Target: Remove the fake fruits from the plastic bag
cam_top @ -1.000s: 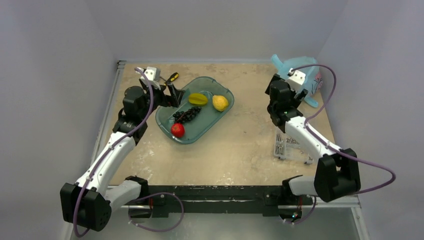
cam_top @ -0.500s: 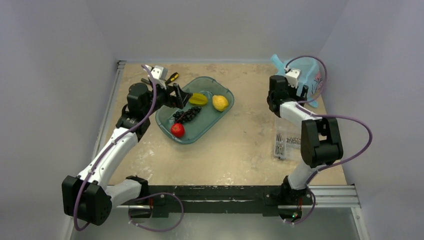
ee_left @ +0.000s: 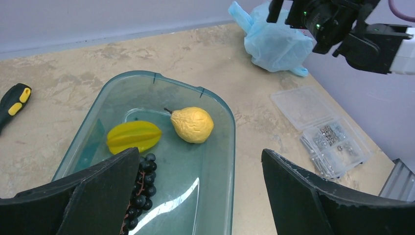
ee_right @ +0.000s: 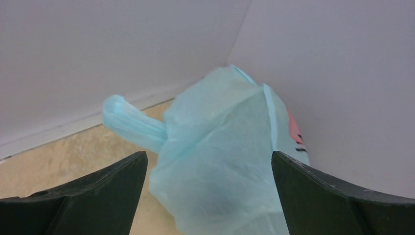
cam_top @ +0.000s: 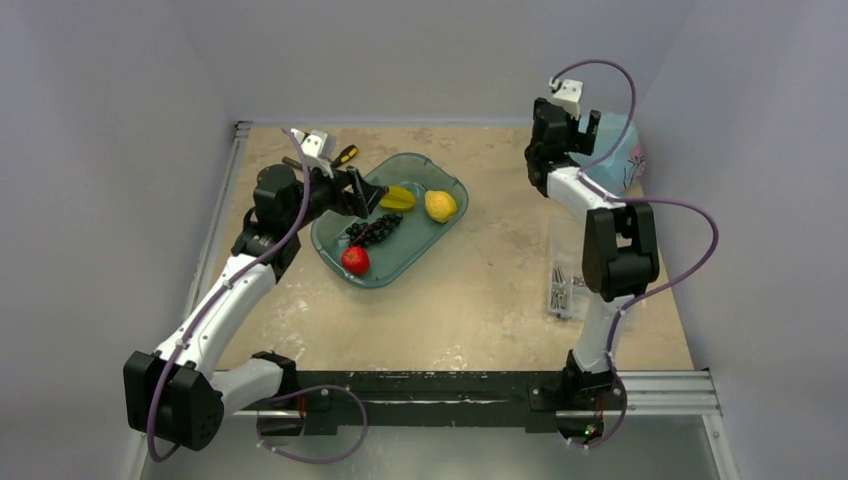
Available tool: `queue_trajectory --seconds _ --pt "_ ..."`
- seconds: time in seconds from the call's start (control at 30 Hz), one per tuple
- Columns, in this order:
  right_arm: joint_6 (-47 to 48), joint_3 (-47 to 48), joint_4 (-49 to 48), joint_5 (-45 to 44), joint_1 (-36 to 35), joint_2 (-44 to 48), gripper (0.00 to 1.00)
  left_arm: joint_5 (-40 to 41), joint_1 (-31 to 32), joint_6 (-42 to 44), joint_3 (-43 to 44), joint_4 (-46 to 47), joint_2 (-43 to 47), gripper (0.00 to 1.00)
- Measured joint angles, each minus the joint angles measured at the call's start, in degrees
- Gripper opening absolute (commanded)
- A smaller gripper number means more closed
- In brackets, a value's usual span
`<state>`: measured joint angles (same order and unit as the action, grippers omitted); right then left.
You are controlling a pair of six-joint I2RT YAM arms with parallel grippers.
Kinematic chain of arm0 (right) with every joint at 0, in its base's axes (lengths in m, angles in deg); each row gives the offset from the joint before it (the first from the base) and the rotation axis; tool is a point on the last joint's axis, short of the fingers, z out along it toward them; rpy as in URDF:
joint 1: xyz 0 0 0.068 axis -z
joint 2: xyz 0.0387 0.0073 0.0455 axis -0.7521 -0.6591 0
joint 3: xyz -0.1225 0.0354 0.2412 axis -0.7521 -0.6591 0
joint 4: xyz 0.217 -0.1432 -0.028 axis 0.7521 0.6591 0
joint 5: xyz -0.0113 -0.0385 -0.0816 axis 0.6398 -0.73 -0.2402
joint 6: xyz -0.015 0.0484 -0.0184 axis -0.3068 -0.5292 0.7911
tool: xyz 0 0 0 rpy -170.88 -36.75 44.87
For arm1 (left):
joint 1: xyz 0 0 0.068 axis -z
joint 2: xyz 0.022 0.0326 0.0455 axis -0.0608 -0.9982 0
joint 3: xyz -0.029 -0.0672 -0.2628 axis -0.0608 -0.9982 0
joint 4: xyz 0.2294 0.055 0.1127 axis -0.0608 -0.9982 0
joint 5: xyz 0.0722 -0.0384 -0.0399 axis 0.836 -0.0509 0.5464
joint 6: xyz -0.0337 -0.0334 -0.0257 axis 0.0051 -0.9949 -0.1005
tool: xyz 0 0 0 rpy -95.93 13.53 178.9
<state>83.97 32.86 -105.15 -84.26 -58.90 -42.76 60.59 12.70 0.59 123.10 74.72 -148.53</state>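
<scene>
The right gripper was spread wide, and the plastic bag was seen directly ahead of it; the fake fruits were in the teal tray. It was judged that thin film alone could be pinched and torn, or the unpinned bag dragged. Walls closed in just beyond and to its right; room was left only leftward. The left gripper, also wide, was poised over the teal tray.
</scene>
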Motion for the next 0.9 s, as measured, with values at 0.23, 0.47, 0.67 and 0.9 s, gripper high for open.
queue_trajectory --seconds 0.23,0.47,0.67,0.9 --pt "7.56 19.17 -0.42 2.47 -0.04 -16.39 0.99 -0.28 0.74 -0.02 0.04 -0.02 -1.07 0.96" --pt "18.32 34.05 1.05 -1.27 -0.2 -32.17 0.93 -1.29 1.64 -0.07 0.68 -0.28 -3.26 0.95" --pt "29.9 39.74 -1.27 -6.6 -0.5 -39.56 0.23 -1.33 1.64 0.0 1.07 -0.52 -4.02 0.94" --pt "32.15 40.63 -0.74 -6.49 -1.36 -39.28 0.0 -1.01 2.27 0.61 1.42 -1.86 -4.15 0.94"
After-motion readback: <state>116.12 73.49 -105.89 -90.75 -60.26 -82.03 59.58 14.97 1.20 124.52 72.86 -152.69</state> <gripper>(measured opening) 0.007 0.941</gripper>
